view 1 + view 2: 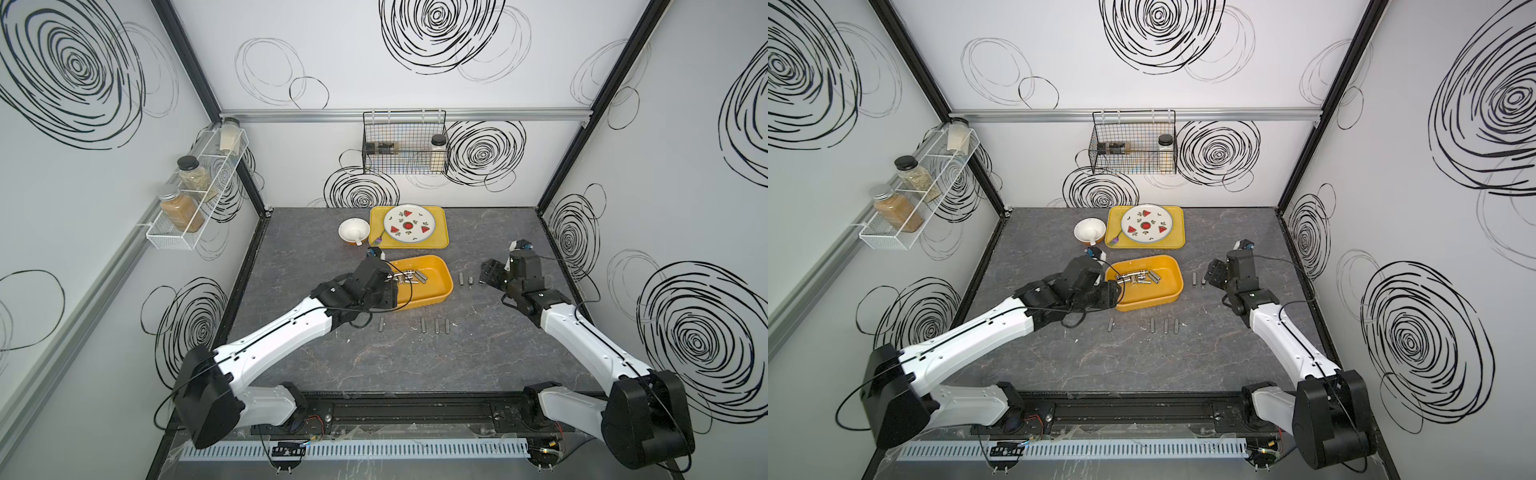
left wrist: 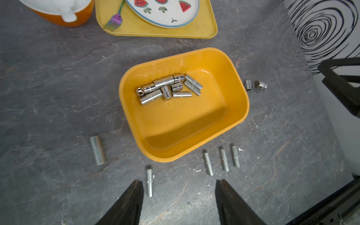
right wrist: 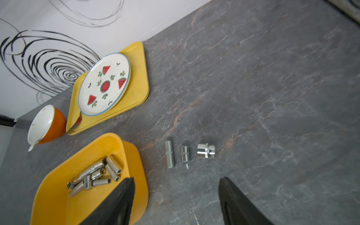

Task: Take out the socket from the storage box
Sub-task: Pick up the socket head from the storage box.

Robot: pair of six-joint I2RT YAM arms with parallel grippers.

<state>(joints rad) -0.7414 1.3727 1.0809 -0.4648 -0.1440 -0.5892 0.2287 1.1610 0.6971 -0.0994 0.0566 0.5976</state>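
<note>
Claws: left gripper (image 2: 178, 183) is found with jaws spread wide and nothing pinched, poised over the left end of the storage box (image 2: 185, 124). The right gripper (image 3: 177, 180) is likewise spread and empty, just right of the box, near three laid-out sockets (image 3: 184, 153). Task item: heap of sockets (image 2: 167, 88) is located inside the box, in its left half, pcs touching and partly stacked. A row of sockets (image 2: 224, 159) is laid on the table in front of the box. Step in hand is judged to be the reach-in for the next pc. Recommended: an outer pc of the heap is to be chosen, not a buried one, and jaws are to be set across the cylinder, not along it. Descent is to be kept clear of the box wall, as the tub looks light and could be shoved. Chromed rounds are expected to slip or roll, so closure should be centred. Surface: tabletop (image 1: 415, 374) is dark grey, slate-look, flat. Room: flat yellow tray (image 1: 441, 239) w/ plate (image 1: 409, 223), and an orange bowl (image 1: 354, 230), are noted behind the box. Walls are white w/ black scribbled rings; wire basket (image 1: 405, 143) is hung on the rear wall, jar rack (image 1: 172, 239) on the left wall.
</note>
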